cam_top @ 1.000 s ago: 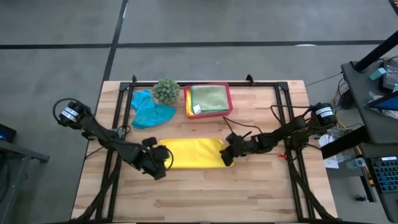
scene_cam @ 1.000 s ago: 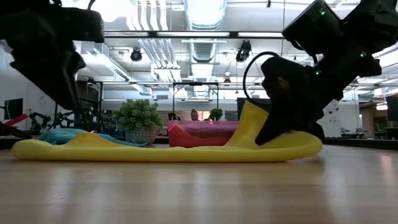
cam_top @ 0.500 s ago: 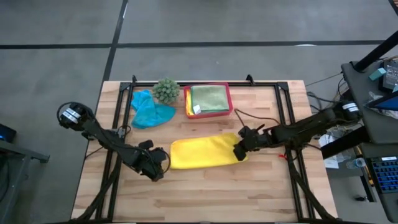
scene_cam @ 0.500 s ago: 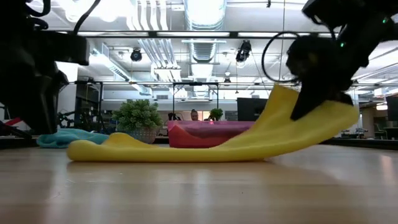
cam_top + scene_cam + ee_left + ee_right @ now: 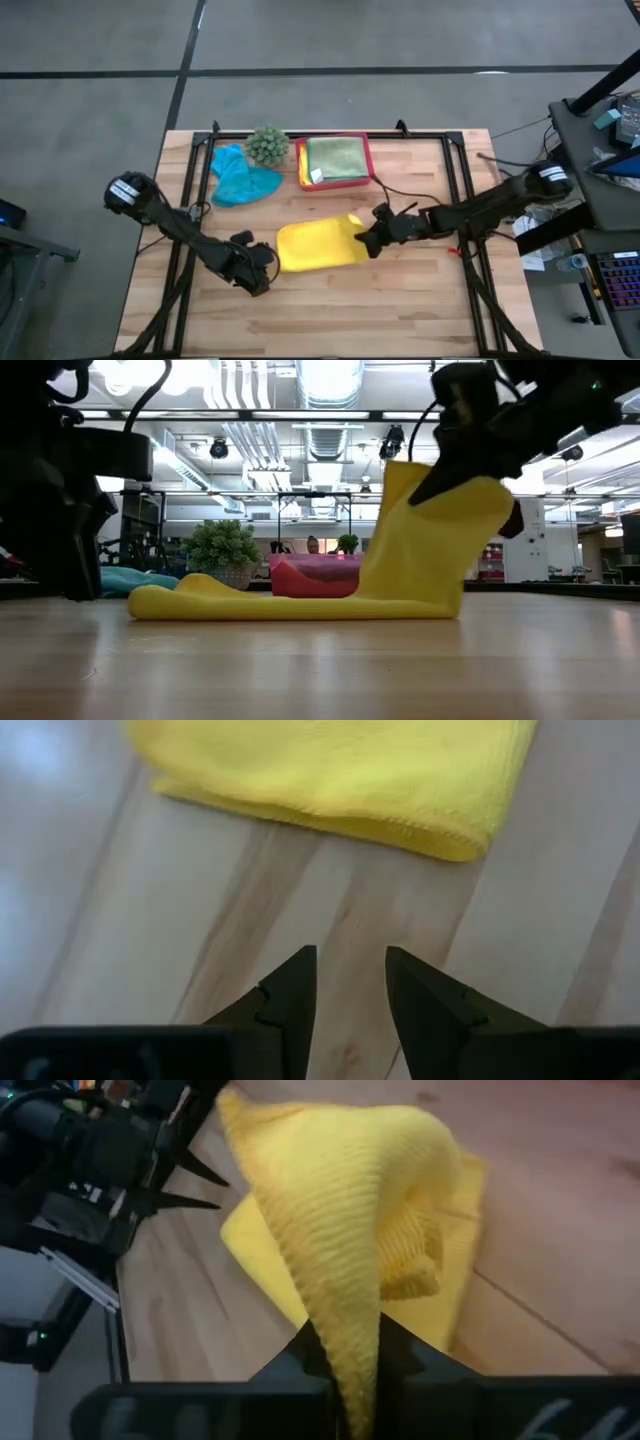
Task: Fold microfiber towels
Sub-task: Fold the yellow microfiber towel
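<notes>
A yellow microfiber towel (image 5: 312,247) lies mid-table, its left part (image 5: 230,600) flat on the wood and its right end (image 5: 430,530) raised. My right gripper (image 5: 372,240) is shut on that raised end. My left gripper (image 5: 262,277) stands open just off the towel's near left corner (image 5: 470,840), low over the bare wood, with nothing between its fingers (image 5: 300,985). A teal towel (image 5: 240,180) lies crumpled at the back left. A green towel (image 5: 335,155) rests folded in the pink tray (image 5: 370,165). My right gripper pinches the yellow towel's right end (image 5: 352,1315) between its two fingers, bunched in several layers. The fingers come from the table's right side, slanting slightly down. The held end stands lifted above the table, and the towel's left part stays on the wood.
A small spiky green plant (image 5: 267,145) stands at the back beside the teal towel. Black frame rails (image 5: 185,215) run along both sides of the table. Bare wood (image 5: 330,310) stretches along the near edge.
My right gripper dragged the yellow towel toward the table's right edge, then rose and swung back left. The towel's right end now stands upright instead of lying low, and its left end has slid right, away from my left gripper. My left gripper has sunk toward the table.
</notes>
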{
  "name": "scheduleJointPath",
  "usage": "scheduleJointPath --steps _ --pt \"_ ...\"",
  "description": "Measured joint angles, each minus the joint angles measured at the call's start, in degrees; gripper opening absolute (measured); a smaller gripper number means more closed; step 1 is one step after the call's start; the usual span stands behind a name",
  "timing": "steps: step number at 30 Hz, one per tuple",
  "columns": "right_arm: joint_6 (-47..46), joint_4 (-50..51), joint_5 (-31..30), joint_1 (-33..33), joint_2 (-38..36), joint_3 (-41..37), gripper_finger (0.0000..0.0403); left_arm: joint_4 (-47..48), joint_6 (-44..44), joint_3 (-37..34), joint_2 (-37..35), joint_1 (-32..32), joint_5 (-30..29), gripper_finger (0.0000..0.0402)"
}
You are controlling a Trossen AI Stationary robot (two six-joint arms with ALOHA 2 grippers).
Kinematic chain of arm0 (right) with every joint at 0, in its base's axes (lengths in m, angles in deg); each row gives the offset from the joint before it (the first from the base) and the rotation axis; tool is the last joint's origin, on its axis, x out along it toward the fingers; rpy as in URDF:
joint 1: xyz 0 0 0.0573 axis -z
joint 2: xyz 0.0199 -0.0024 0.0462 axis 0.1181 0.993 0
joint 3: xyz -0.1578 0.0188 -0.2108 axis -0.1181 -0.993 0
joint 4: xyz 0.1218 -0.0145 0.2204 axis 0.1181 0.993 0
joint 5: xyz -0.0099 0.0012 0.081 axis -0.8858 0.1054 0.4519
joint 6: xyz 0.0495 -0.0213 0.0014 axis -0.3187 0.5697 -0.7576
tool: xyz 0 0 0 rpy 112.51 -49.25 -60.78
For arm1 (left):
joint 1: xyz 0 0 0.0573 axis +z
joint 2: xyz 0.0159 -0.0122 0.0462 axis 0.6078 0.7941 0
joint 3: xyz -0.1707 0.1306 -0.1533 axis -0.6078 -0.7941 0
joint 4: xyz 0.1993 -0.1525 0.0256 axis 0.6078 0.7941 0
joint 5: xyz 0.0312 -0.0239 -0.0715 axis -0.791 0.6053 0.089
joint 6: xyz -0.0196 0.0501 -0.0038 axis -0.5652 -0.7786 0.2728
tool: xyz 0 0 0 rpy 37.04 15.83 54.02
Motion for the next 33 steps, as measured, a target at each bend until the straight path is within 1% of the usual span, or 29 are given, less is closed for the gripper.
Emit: scheduleJointPath --steps 3,7,9,17,23,27,33 --pt "-0.2 -7.3 0.0 0.0 5.5 0.6 0.0012 -2.1 -1.0 0.0 1.5 0.0 0.0 0.0107" --pt "1.0 -10.8 0.0 0.2 12.0 4.7 0.0012 -5.2 -2.4 0.0 2.7 0.0 0.0 0.0107" --pt "2.3 -10.5 0.0 0.4 15.0 7.4 0.0012 -6.6 -2.8 0.0 3.1 0.0 0.0 0.0107" --pt "6.7 -10.1 -0.4 2.2 26.0 17.8 0.0012 -6.3 -2.8 0.0 3.1 0.0 -0.3 0.0107" --pt "9.4 -10.3 -0.4 3.5 32.1 25.1 0.0012 -7.7 -3.0 0.0 3.1 0.0 -0.7 0.0107" --pt "10.5 -6.3 -0.4 3.8 35.6 29.6 0.0012 -8.9 -3.2 0.0 3.1 0.0 -1.6 0.0107" --pt "11.9 -1.0 -0.4 3.8 39.1 35.3 0.0013 -9.3 -3.3 0.0 3.1 0.0 -2.9 0.0107"
